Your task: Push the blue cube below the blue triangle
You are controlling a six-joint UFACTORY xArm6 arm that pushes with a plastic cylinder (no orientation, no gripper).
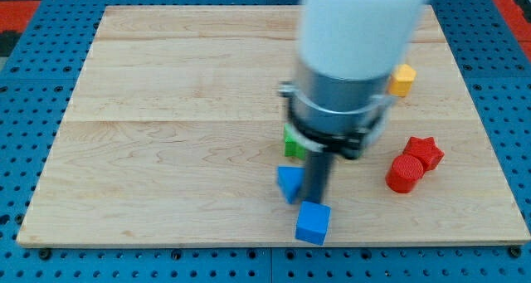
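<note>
The blue cube [313, 222] lies near the board's bottom edge, just right of centre. The blue triangle [289, 182] lies just above it and a little to its left. My rod comes down from the arm's large white and grey body, and my tip [315, 202] ends right at the cube's upper edge, just right of the triangle. The tip seems to touch the cube. The arm hides part of the board above the blocks.
A green block [293, 142] shows partly under the arm's body. A red cylinder [404, 173] and a red star [425, 152] lie at the right. A yellow block [402, 80] lies at the upper right. The wooden board [166, 134] rests on a blue pegboard.
</note>
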